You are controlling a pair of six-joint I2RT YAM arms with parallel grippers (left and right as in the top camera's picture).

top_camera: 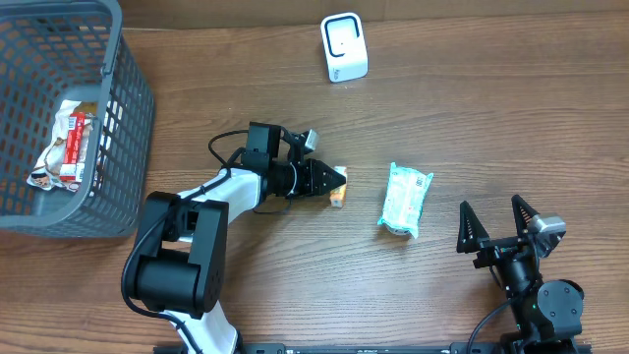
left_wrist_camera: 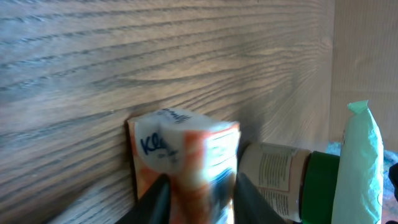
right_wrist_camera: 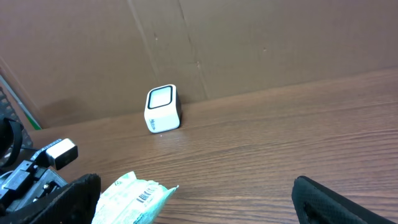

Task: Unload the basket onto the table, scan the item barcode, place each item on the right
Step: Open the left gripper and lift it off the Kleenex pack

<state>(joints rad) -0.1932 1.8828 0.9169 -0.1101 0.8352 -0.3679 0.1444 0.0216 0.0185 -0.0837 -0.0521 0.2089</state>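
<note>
A small orange-and-white tissue pack (top_camera: pixel 338 186) lies on the wooden table just left of centre. My left gripper (top_camera: pixel 331 180) reaches it from the left. In the left wrist view the pack (left_wrist_camera: pixel 186 152) is blurred and fills the space between the two dark fingers of the left gripper (left_wrist_camera: pixel 200 183), whose jaws stand slightly apart on either side of it. The white barcode scanner (top_camera: pixel 344 47) stands at the far edge, also in the right wrist view (right_wrist_camera: pixel 163 109). My right gripper (top_camera: pixel 490 205) waits wide open near the front right, nothing between its fingers (right_wrist_camera: pixel 81 196).
A pale green wipes pack (top_camera: pixel 405 200) lies between the two grippers, its barcode showing in the right wrist view (right_wrist_camera: pixel 137 196). A grey mesh basket (top_camera: pixel 128 88) with snack packets stands at the far left. A white-labelled cylinder with a green end (left_wrist_camera: pixel 277 177) lies beside the tissue pack.
</note>
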